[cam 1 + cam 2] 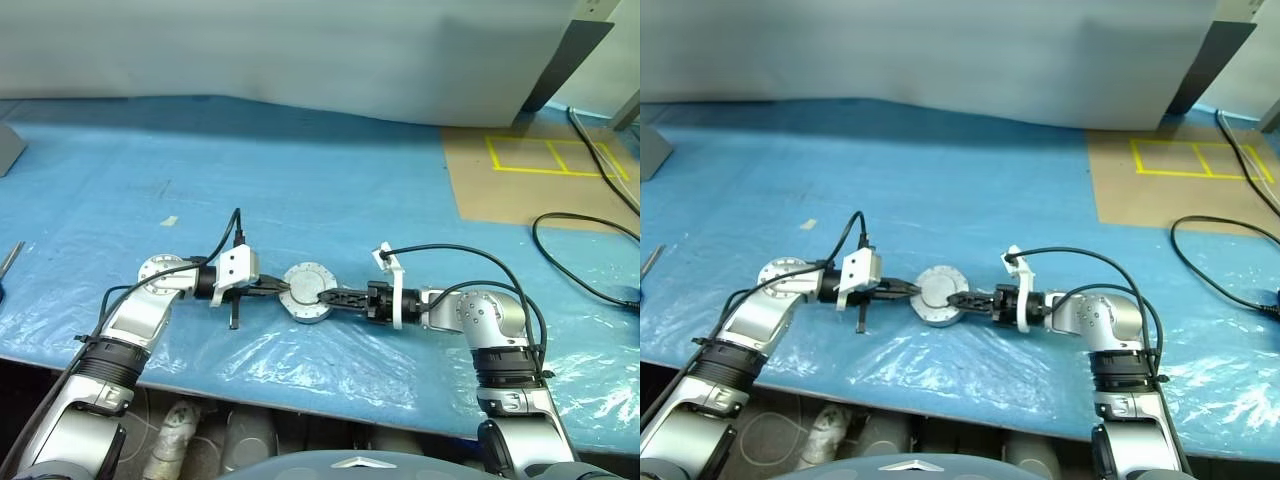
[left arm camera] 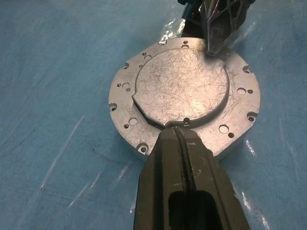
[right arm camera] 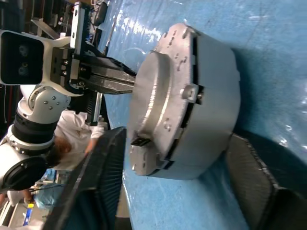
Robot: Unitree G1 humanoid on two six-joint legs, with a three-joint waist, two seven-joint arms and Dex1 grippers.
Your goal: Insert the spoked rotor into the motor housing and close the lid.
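**Both grippers meet at the lidded motor housing**

The motor housing (image 1: pixel 307 292) serves as the landmark: a round grey metal puck resting flat on the blue plastic sheet (image 1: pixel 300 180) that covers the table. A scratched silver lid (image 2: pixel 181 86) with small holes around its flange sits on top of it, so the windings and the spoked rotor cannot be seen.

To the left of the housing, the left gripper (image 1: pixel 272 288) reaches in level. Its two black fingers (image 2: pixel 182 158) are pressed together with nothing between them, and their joined tip rests at the lid's raised edge on the housing's left side.

To the right of the housing, the right gripper (image 1: pixel 330 296) comes in from the opposite side. Its jaws stand apart, one finger (image 3: pixel 98 177) over the lid face and the other low beside the housing's side wall, straddling the puck; whether they press on it cannot be told.

Well to the right of the housing and farther back, a brown board (image 1: pixel 530 185) with yellow tape markings (image 1: pixel 555 157) lies on the table, and a black cable (image 1: pixel 580 255) loops just beside it.
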